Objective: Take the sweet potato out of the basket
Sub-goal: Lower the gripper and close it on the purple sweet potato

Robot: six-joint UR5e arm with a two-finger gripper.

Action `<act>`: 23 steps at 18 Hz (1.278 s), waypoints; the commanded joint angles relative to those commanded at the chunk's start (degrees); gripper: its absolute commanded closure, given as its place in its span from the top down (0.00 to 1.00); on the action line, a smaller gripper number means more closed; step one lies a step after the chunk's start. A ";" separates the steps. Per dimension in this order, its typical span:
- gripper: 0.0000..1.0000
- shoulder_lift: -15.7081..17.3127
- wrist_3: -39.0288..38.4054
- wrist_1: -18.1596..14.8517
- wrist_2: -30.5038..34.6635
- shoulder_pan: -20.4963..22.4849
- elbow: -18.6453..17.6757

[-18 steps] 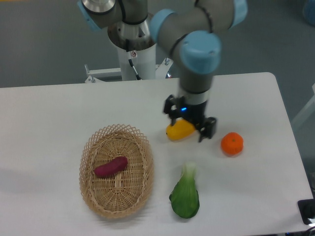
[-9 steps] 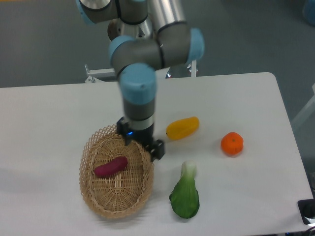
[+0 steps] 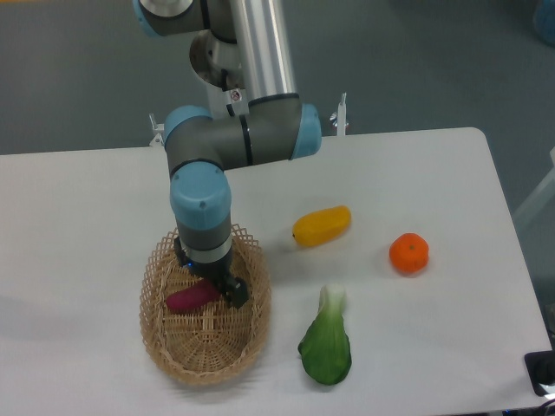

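Note:
The dark purple-magenta sweet potato [image 3: 186,299] lies in the oval tan wicker basket [image 3: 173,351] at the front left of the table. Its right end is hidden behind my gripper [image 3: 208,283], which hangs straight over the basket, above the potato's right half. One dark finger [image 3: 236,294] shows to the right of the potato; the other shows at the left side of the wrist. The jaws look spread, with nothing held between them.
A yellow-orange oblong fruit [image 3: 322,225] lies right of the basket. A round orange [image 3: 408,253] sits further right. A green leafy vegetable [image 3: 327,343] lies at the front, just right of the basket. The arm's base [image 3: 227,78] stands at the table's back edge.
The gripper has moved left from beside the yellow fruit, past the basket's right rim, to above the sweet potato in the basket. The produce has not moved.

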 joint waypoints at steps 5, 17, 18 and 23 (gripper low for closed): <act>1.00 -1.05 0.53 0.17 2.98 -1.66 -0.79; 0.51 -2.29 -1.75 2.11 4.13 -2.20 -0.88; 0.40 -2.29 -1.75 2.11 4.13 -2.20 -0.88; 0.26 -1.41 -1.58 2.02 4.13 -2.20 -0.97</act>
